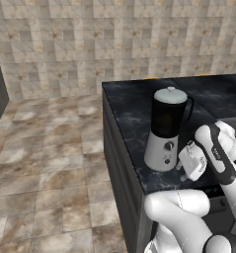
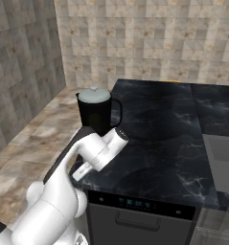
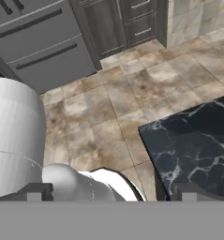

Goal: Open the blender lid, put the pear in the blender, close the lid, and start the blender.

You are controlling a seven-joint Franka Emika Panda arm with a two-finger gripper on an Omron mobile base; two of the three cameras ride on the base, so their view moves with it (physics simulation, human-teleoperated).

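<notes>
1. Currently near the end: blender lid (image 1: 170, 95) back on the jar, pear inside, so only the last step (starting the blender) not yet done.
2. Tool (image 1: 187, 163) spread wide, pinching nothing; sits just beside the base of the blender (image 1: 165, 129), low, at knob-panel height, well below the lid.
3. Probably a staging pose only: needs to stay low and go to the controls on the blender's base to start it.
4. Blender standing upright near the corner of the table (image 1: 134, 118), just ahead of the tool; handle turned to the right in the left base camera.
5. Hand view looking off the corner of the table toward floor and cabinet drawers (image 3: 43, 42), so tool not aimed at lid or jar.
6. Count: one blender, one lid, one tool. Pear: cannot locate anywhere on the visible table surface; it is inside the blender jar.
7. Risk, as a guess: blender close to the table's edge, a sideways nudge from the tool could tip it.
</notes>
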